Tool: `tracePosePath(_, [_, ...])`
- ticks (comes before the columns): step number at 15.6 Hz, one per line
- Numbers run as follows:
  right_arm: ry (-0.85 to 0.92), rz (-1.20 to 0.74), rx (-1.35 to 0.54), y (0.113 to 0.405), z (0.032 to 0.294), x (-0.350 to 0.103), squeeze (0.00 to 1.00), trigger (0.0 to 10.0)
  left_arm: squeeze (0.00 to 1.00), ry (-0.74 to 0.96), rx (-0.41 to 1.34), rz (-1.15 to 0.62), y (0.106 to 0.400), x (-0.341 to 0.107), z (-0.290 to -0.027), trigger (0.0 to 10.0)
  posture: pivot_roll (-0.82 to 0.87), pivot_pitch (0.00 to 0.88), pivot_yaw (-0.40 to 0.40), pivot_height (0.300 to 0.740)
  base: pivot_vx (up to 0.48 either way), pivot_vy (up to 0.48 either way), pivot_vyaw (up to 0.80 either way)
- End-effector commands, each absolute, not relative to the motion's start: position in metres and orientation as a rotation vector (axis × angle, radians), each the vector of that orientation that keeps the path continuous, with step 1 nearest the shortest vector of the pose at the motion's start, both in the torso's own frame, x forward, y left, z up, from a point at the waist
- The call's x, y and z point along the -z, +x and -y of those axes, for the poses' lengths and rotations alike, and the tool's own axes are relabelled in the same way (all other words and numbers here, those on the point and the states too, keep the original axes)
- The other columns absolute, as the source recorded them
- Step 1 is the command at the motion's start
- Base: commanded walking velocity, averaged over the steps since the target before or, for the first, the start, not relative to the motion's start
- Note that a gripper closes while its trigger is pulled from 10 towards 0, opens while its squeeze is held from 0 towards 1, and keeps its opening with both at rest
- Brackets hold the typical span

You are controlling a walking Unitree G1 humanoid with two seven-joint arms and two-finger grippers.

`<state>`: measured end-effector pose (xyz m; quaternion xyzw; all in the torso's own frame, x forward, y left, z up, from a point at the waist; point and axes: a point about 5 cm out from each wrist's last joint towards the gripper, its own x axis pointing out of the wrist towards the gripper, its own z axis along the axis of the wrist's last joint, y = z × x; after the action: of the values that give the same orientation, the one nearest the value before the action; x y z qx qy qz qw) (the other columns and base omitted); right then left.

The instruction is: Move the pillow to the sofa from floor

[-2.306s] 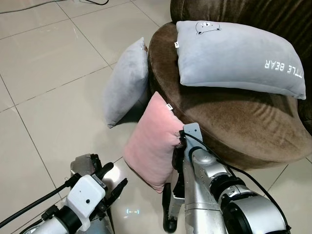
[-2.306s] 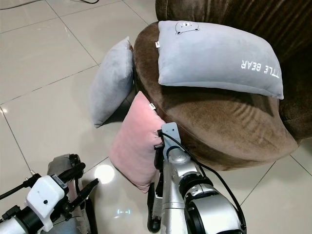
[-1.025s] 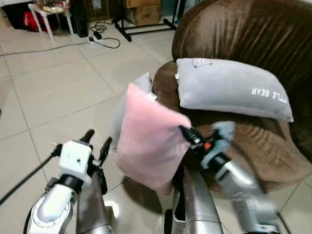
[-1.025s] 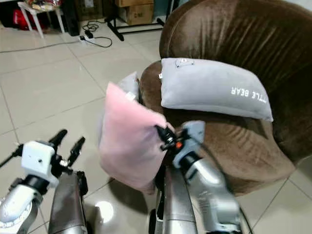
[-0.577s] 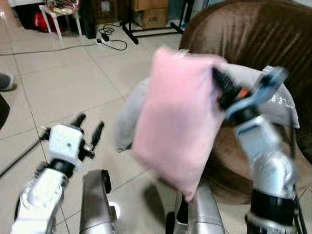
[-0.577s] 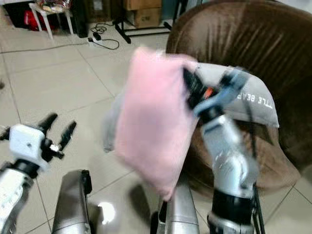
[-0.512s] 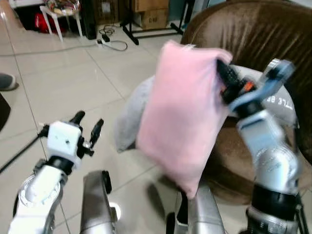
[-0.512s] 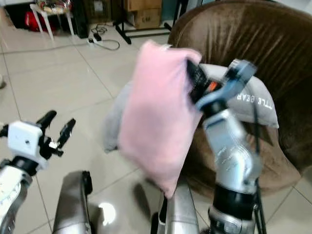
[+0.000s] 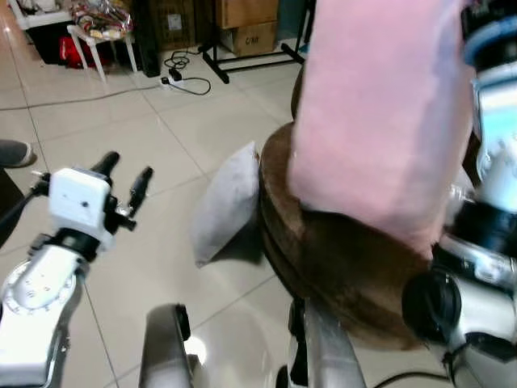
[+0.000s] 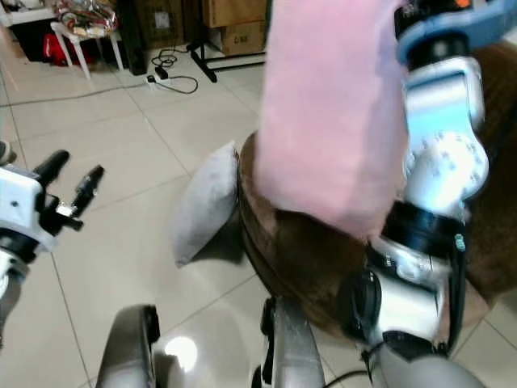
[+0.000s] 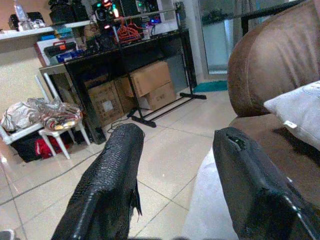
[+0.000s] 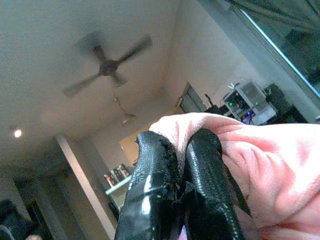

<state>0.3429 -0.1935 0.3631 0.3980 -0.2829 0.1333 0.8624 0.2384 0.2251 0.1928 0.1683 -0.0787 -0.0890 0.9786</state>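
The pink pillow (image 9: 380, 113) is high up in the air, over the seat of the brown sofa (image 9: 339, 259). It hangs down from the right gripper (image 12: 175, 165). The bottom edge of the pillow is close above the sofa seat, and you cannot tell if it touches. In the right wrist view, the jaws are squeezed tight on a bunched corner of the pink pillow, with the two black fingers (image 12: 150, 175) almost touching each other. Behind them you can see a ceiling fan (image 12: 107, 65) on the ceiling. The silver right arm (image 10: 440, 145) stands tall beside the pillow.

The left gripper (image 9: 121, 174) is held up over the tiled floor (image 9: 121, 121), well away from the pillow. Its jaws are open wide and hold nothing. You can see the gap between the two black fingers (image 11: 105, 185) in the left wrist view.

A grey pillow (image 9: 226, 202) stands on the floor and leans against the side of the sofa. In the left wrist view, a corner of another grey pillow (image 11: 300, 107) lies on the sofa seat.

Far back there is a small white stool (image 9: 85, 36) with bags on it, some cardboard boxes (image 11: 150, 85), and a black cable (image 9: 190, 77) on the floor. A shoe (image 9: 12, 152) is at the edge of the floor on the left.
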Motion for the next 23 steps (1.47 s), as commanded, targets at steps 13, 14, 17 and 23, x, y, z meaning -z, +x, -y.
tracePosePath(13, [0.580,0.337,-0.027,0.352,0.188,-0.227,0.00,10.0,0.00,0.366,0.206,0.090,0.242,-0.173,-0.217,10.0,0.07,0.000,-0.065,0.730,0.000,0.000,0.00])
tracePosePath(14, [0.580,0.323,-0.026,0.347,0.186,-0.222,0.00,10.0,0.00,0.366,0.206,0.088,0.242,-0.173,-0.217,10.0,0.07,0.000,-0.062,0.735,0.000,0.000,0.00])
tracePosePath(17, [0.613,0.298,-0.035,0.319,0.176,-0.215,0.00,10.0,0.00,0.369,0.198,0.079,0.240,-0.169,-0.220,10.0,0.06,0.000,-0.052,0.740,0.000,0.000,0.00])
tracePosePath(23, [0.606,0.250,-0.011,0.294,0.173,-0.212,0.00,10.0,0.00,0.355,0.168,0.072,0.241,-0.168,-0.220,10.0,0.05,0.000,-0.040,0.740,0.000,0.000,0.00])
